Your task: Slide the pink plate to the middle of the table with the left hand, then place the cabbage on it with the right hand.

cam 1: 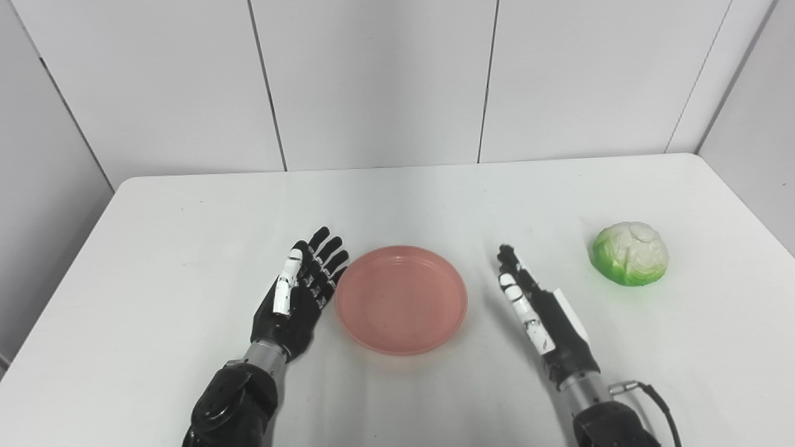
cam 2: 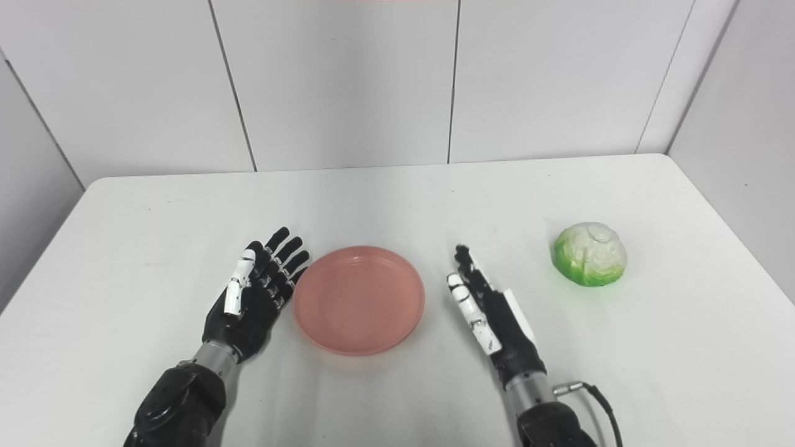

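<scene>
A round pink plate (cam 1: 401,299) lies near the middle of the white table (cam 1: 186,223), a little toward the front, with nothing on it. My left hand (cam 1: 302,290) rests open just left of the plate, fingers straight and nearly touching its rim. My right hand (cam 1: 535,311) is open too, edge-on, a short gap right of the plate. The green and white cabbage (cam 1: 630,253) sits on the table farther right, apart from my right hand.
White wall panels stand behind the table's far edge. The table's right edge runs well to the right of the cabbage. A cable (cam 1: 652,397) loops off my right wrist.
</scene>
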Robot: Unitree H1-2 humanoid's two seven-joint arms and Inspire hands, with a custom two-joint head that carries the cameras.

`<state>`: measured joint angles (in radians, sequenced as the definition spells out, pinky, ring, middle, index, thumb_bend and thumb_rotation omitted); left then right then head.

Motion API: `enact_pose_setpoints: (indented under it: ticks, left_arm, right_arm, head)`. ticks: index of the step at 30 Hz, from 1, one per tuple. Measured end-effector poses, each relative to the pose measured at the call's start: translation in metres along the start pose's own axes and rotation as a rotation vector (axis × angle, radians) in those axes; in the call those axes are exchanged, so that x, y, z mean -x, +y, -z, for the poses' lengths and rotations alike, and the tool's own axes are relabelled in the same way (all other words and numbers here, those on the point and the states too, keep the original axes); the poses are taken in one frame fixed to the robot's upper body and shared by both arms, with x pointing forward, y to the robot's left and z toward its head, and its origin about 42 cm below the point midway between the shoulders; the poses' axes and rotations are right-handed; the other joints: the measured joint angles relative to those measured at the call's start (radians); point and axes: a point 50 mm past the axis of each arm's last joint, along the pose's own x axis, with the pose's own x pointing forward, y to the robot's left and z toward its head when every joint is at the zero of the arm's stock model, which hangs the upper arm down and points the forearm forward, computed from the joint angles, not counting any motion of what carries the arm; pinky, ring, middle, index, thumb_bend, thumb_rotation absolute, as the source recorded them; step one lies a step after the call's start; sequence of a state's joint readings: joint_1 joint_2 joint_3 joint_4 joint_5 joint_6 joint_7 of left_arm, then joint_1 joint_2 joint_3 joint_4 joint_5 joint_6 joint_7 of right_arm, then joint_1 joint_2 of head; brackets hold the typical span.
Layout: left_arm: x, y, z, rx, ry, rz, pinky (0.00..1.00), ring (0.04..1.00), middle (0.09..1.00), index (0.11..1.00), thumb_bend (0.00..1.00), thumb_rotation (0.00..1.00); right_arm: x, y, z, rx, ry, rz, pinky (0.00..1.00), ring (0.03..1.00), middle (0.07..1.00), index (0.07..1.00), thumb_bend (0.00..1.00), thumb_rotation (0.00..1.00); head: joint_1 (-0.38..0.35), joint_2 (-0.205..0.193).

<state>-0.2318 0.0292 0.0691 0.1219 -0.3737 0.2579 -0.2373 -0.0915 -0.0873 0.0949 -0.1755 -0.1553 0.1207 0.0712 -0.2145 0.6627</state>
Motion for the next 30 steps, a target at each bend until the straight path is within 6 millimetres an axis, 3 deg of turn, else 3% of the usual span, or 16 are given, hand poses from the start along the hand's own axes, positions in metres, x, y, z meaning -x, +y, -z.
enact_pose_setpoints:
  ticks: [3, 7, 9, 15, 22, 26, 30]
  left_arm:
    - [0.0, 0.002, 0.001, -0.002, -0.011, 0.01, 0.91, 0.924, 0.929, 0.915, 0.37, 1.0]
    - [0.001, 0.008, 0.002, 0.008, -0.021, 0.016, 0.91, 0.92, 0.927, 0.911, 0.38, 1.0]
    - [0.002, 0.011, 0.002, 0.004, -0.024, 0.029, 0.9, 0.918, 0.925, 0.91, 0.39, 1.0]
    - [-0.001, 0.025, 0.002, -0.013, -0.042, 0.043, 0.9, 0.909, 0.914, 0.902, 0.4, 0.99]
    - [-0.01, 0.042, 0.0, -0.014, -0.048, 0.064, 0.89, 0.901, 0.904, 0.89, 0.46, 0.88]
    - [-0.014, 0.052, -0.002, 0.008, -0.046, 0.063, 0.86, 0.89, 0.897, 0.883, 0.47, 0.86]
    - [-0.015, 0.057, -0.004, 0.019, -0.046, 0.062, 0.83, 0.879, 0.886, 0.875, 0.46, 0.87]
  right_arm:
    - [-0.009, -0.012, -0.021, 0.15, -0.075, 0.038, 0.86, 0.891, 0.92, 0.939, 0.81, 0.98]
    - [-0.02, -0.031, -0.057, 0.247, -0.204, 0.126, 0.82, 0.857, 0.884, 0.917, 0.95, 0.81]
    - [-0.022, -0.038, -0.068, 0.273, -0.24, 0.154, 0.81, 0.849, 0.872, 0.908, 0.98, 0.77]
    - [-0.023, -0.063, -0.093, 0.362, -0.324, 0.236, 0.82, 0.857, 0.869, 0.904, 1.0, 0.63]
    - [-0.017, -0.11, -0.122, 0.529, -0.402, 0.359, 0.78, 0.864, 0.892, 0.921, 1.0, 0.61]
    - [-0.009, -0.135, -0.128, 0.591, -0.394, 0.419, 0.79, 0.884, 0.926, 0.949, 1.0, 0.58]
    - [-0.004, -0.158, -0.125, 0.625, -0.317, 0.477, 0.86, 0.927, 0.944, 0.969, 1.0, 0.59]
  head:
    - [-0.013, -0.002]
    - [-0.066, -0.002]
    - [-0.071, -0.003]
    - [-0.152, -0.014]
    - [-0.204, -0.023]
    - [-0.217, -0.023]
    - [-0.223, -0.022]
